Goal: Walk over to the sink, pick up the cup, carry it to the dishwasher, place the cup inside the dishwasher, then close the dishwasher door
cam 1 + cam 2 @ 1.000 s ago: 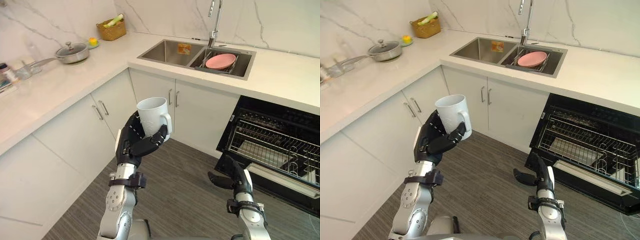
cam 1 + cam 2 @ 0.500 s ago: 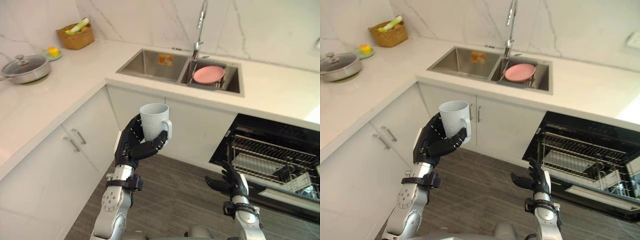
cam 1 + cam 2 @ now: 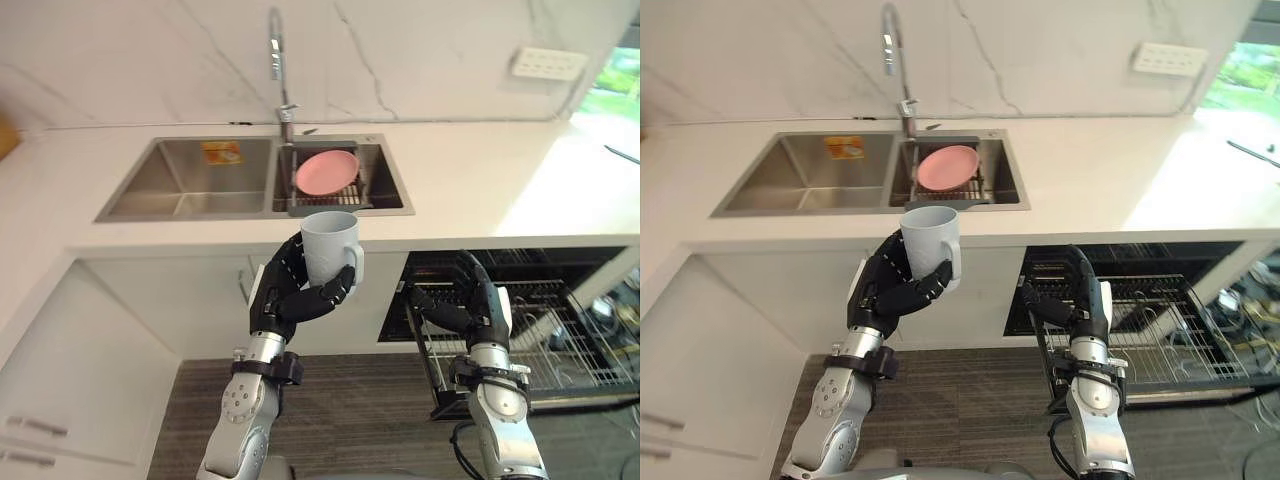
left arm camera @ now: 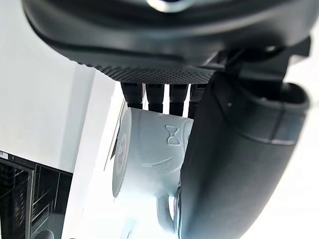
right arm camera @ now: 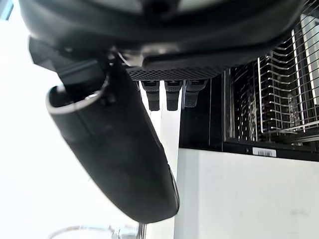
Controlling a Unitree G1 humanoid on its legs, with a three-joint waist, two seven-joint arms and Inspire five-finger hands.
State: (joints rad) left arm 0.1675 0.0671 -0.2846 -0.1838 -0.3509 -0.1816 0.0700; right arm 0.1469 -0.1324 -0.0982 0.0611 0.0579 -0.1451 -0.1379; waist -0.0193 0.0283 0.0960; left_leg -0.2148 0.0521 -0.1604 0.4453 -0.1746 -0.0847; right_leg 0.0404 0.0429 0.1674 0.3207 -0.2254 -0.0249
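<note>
Cup (image 3: 329,245) upright in left hand (image 3: 287,296), pink plate (image 3: 325,170) in sink (image 3: 188,187)

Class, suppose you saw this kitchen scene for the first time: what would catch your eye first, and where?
First the white cup, held upright in the left hand in front of the sink. Then the pink plate in the sink's right basin, and the open dishwasher at lower right, its wire rack pulled out beyond the open right hand.

White cup (image 3: 329,246), upright, in left hand (image 3: 286,297)
</note>
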